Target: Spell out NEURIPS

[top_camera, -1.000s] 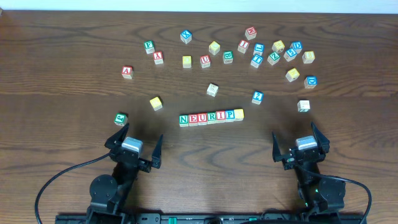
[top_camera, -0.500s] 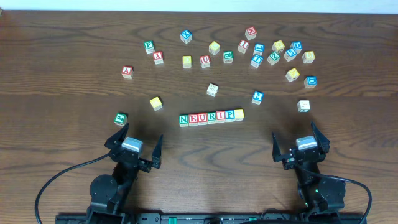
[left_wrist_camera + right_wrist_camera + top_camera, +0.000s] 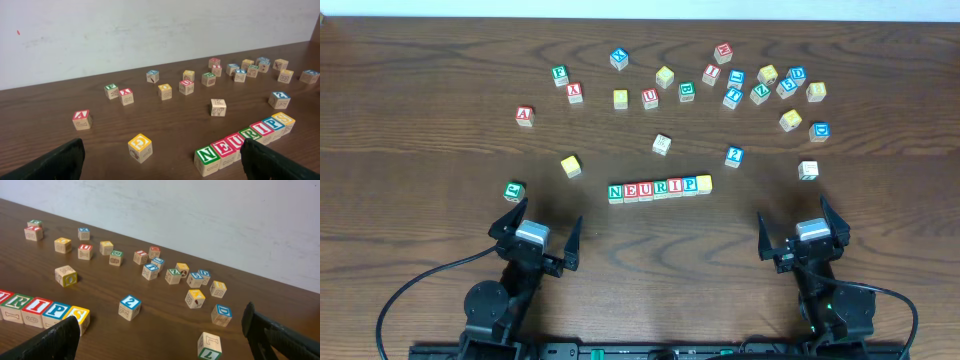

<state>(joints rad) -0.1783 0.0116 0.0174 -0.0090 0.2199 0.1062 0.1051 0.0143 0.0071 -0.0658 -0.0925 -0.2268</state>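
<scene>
A row of wooden letter blocks [image 3: 659, 187] reading N, E, U, R, I, P, S lies side by side in the middle of the table. It shows in the left wrist view [image 3: 243, 139], and its right end with the yellow S block [image 3: 76, 316] shows in the right wrist view. My left gripper [image 3: 537, 228] is open and empty near the table's front left. My right gripper [image 3: 804, 226] is open and empty near the front right. Both are well back from the row.
Several loose letter blocks lie across the far half, most in a cluster at the back right [image 3: 760, 85]. A yellow G block [image 3: 570, 165] and a green block [image 3: 514, 189] lie near the left gripper. A "2" block [image 3: 734, 155] and a green-edged block [image 3: 808, 170] lie on the right.
</scene>
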